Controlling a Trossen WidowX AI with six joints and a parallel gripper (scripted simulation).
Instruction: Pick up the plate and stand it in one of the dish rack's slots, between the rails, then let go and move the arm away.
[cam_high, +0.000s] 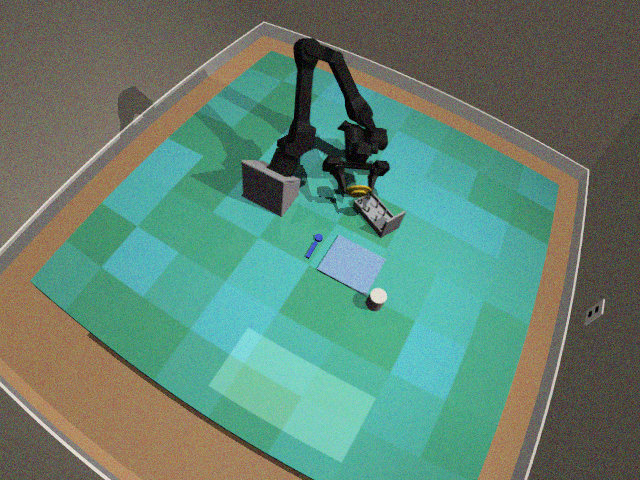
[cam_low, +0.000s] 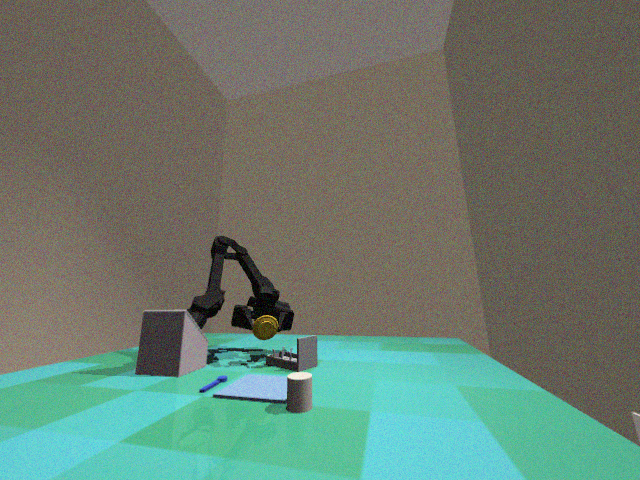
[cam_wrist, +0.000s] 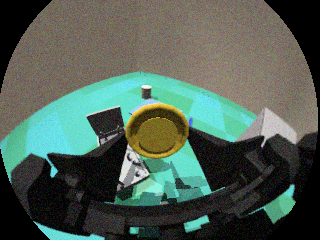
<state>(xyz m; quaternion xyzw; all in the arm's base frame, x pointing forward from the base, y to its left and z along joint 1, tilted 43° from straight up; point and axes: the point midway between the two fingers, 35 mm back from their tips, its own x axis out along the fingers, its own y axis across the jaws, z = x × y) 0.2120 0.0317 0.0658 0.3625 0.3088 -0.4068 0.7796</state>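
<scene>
Gripper (cam_high: 357, 190) (cam_low: 264, 326) (cam_wrist: 157, 131) is clamping the yellow plate (cam_high: 358, 191) (cam_low: 265, 327) (cam_wrist: 157, 132), one finger on each side of the rim. Plate is hanging in the air, clear of the table (cam_high: 206, 279) (cam_low: 413, 382) (cam_wrist: 70, 110), tipped up on edge with a round face showing in the exterior view. Dish rack (cam_high: 381, 225) (cam_low: 307, 352) (cam_wrist: 106, 120) is sitting just beside and below it; plate is not standing in a slot. Arm (cam_high: 303, 98) (cam_low: 215, 273) is arching up and over, then reaching down to the plate. Grey wedge-shaped block (cam_high: 262, 189) (cam_low: 160, 343) (cam_wrist: 267, 127) is standing near the arm's lower end. Blue spoon (cam_high: 313, 245) (cam_low: 212, 384) (cam_wrist: 190, 122) is lying beside the flat light-blue square (cam_high: 352, 263) (cam_low: 253, 387) (cam_wrist: 150, 103). Pale-topped cylinder (cam_high: 376, 299) (cam_low: 299, 392) (cam_wrist: 146, 92) is standing upright at the square's corner.
</scene>
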